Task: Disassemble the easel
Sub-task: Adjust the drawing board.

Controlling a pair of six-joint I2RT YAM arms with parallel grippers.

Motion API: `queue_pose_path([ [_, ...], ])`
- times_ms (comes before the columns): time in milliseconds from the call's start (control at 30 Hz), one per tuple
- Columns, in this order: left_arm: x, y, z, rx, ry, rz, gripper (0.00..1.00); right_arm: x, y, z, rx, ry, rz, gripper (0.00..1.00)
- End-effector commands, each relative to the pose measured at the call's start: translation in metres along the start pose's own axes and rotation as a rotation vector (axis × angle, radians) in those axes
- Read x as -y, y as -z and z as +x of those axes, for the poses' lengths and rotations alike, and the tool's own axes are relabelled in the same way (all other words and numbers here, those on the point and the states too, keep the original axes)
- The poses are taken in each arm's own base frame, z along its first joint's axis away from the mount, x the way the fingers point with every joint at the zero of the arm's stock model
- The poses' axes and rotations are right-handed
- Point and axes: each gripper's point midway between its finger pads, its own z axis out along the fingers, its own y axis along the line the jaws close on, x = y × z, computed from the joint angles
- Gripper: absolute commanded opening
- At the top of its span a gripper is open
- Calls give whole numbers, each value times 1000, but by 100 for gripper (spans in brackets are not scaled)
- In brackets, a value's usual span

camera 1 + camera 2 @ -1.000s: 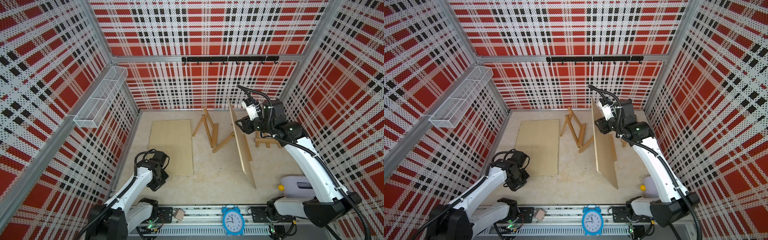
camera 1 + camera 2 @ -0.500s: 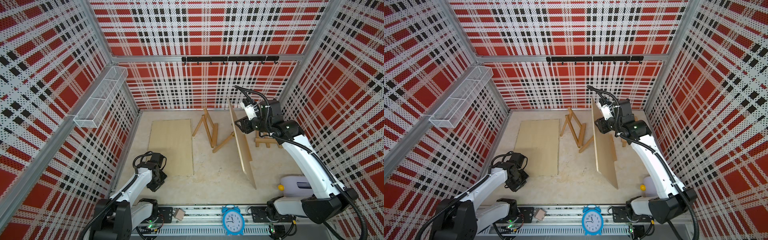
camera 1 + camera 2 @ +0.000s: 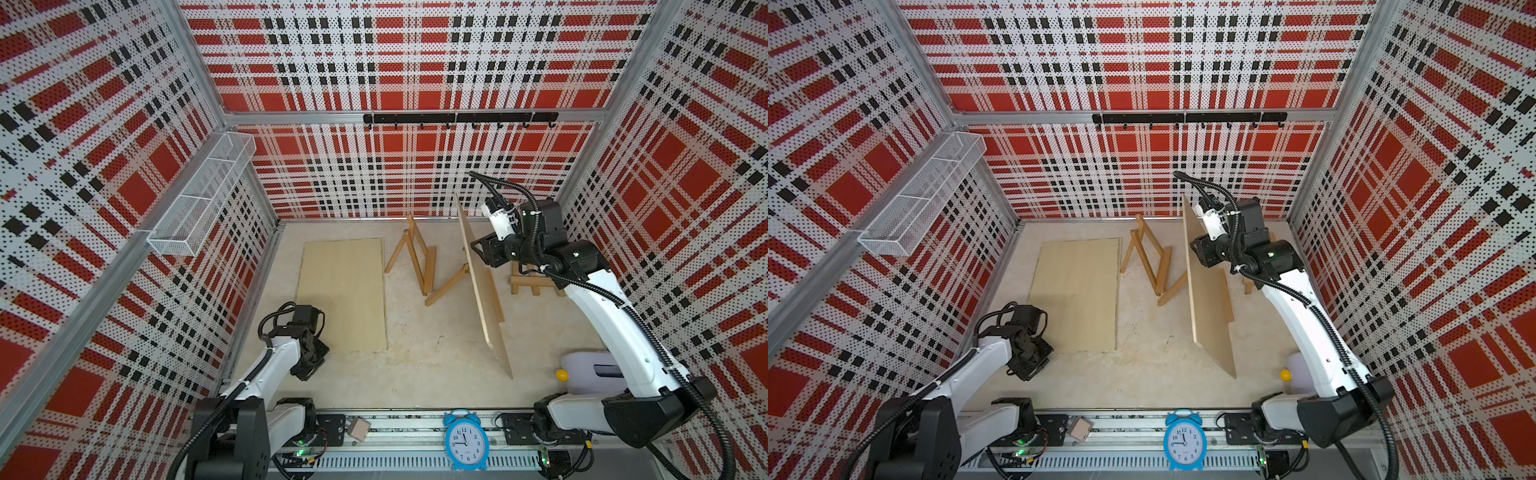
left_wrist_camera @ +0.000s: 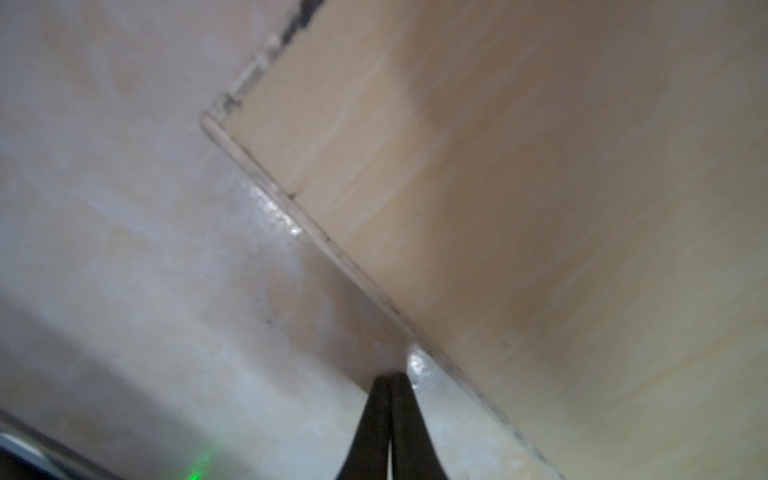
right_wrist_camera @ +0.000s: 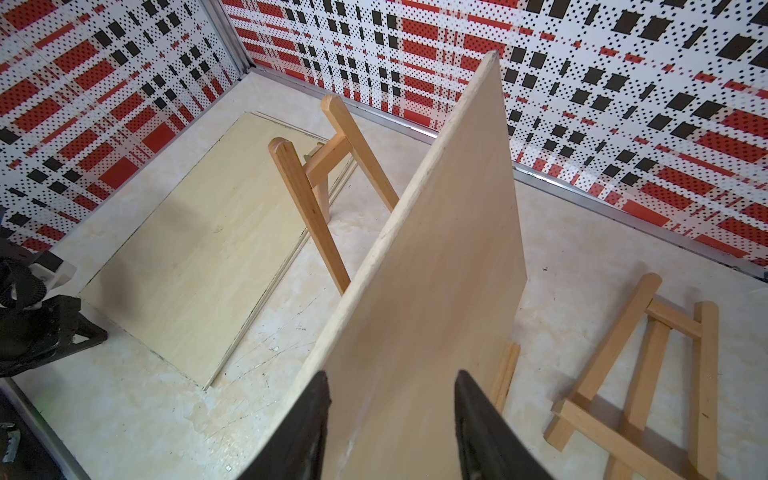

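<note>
Board (image 3: pixel 1208 316) stands on edge, long axis running back-to-front.

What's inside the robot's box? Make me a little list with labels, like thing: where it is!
flat board: lying on the table
upright board: standing on its edge, tilted
standing easel: between the two boards
fallen easel: lying flat, on the upright board's other side
right gripper: at the upright board's top edge, fingers apart; grip unclear
left gripper: shut, empty, beside the flat board's edge
clock: blue, at the very front
</note>
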Motion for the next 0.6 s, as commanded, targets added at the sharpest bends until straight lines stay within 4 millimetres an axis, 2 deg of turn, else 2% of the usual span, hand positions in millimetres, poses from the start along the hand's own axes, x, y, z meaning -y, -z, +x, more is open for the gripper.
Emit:
queue_pose_path([
  [0,-7,-7,-1,9,3,-14,8,1,2,-15,33,27,5,51],
  [567,10,-6,-21,22,-30,0,8,2,2,-12,18,30,16,51],
])
